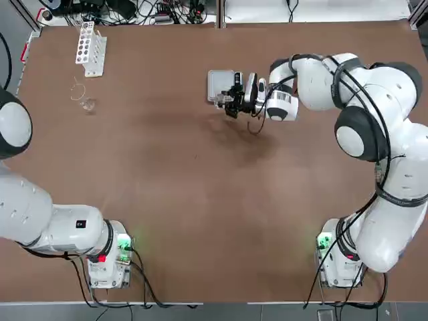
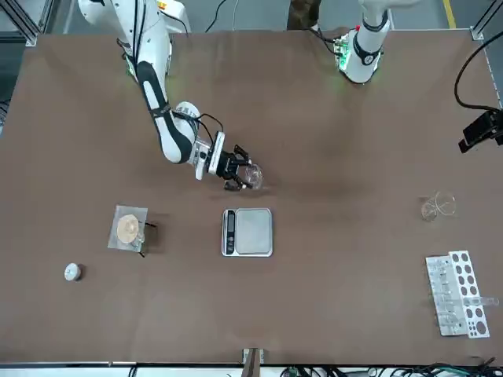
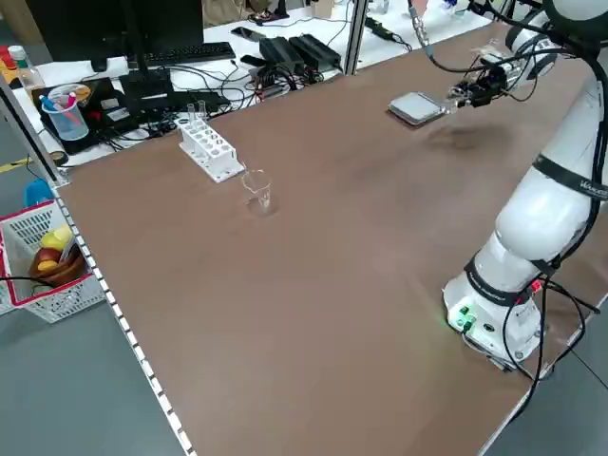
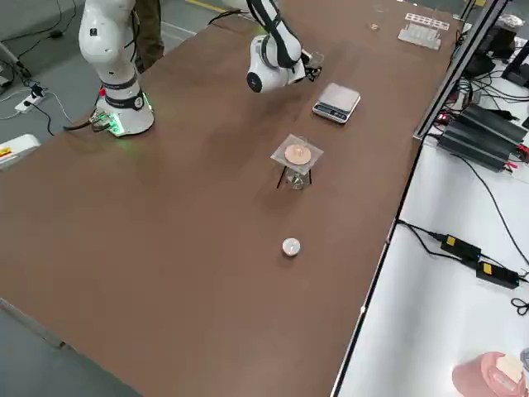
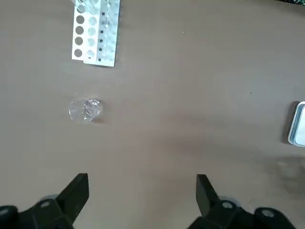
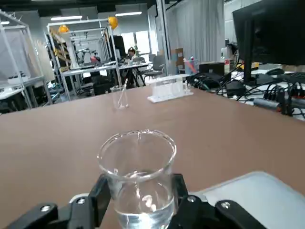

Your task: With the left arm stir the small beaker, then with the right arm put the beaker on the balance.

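My right gripper (image 2: 238, 169) is shut on the small beaker (image 6: 138, 176), a tiny clear glass with a little liquid in it, held upright just above the table. The beaker (image 2: 251, 177) hangs beside the balance (image 2: 247, 232), off the edge nearest the robot. The balance's metal plate (image 6: 259, 195) shows just past the glass in the right wrist view. From overhead, the right gripper (image 1: 231, 100) overlaps the balance's (image 1: 218, 83) near corner. My left gripper (image 5: 142, 191) is open and holds nothing, high over the table's left part, far from the beaker.
A wider glass vessel with a rod (image 1: 85, 101) and a white test-tube rack (image 1: 90, 48) stand at the far left. On the right side are a small stand with a tan-centred wire gauze and a small white round object (image 2: 72, 272).
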Robot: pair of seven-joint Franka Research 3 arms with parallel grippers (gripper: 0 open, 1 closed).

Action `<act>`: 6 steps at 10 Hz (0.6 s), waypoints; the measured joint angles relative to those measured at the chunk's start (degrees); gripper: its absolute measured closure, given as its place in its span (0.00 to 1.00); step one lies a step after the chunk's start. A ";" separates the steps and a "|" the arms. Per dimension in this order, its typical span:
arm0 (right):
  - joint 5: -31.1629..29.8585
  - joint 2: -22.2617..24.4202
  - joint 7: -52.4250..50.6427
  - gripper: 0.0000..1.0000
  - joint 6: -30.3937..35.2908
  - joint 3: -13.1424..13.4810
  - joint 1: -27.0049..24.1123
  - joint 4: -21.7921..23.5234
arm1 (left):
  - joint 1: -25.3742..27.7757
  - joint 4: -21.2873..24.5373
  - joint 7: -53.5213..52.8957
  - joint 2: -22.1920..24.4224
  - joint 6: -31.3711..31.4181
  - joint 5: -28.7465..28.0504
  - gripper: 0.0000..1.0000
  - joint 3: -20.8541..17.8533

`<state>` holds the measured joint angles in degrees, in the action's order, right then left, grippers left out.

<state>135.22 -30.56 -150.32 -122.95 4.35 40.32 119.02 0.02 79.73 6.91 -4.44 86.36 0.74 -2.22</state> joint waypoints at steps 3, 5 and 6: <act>0.10 -0.02 3.30 0.42 -0.98 2.34 -0.67 -3.00 | 0.03 0.00 0.00 0.00 0.02 0.00 0.00 0.12; 0.11 -1.01 3.97 0.42 -3.25 4.46 -0.61 -4.17 | 0.00 0.00 0.00 0.00 0.03 0.00 0.00 0.13; 0.17 -2.31 4.04 0.42 -4.74 4.80 -0.60 -5.13 | 0.01 0.00 0.00 0.00 0.03 0.00 0.00 0.13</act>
<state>135.39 -32.87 -146.28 -127.69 9.15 39.72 113.90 0.03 79.73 6.91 -4.44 86.39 0.73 -2.09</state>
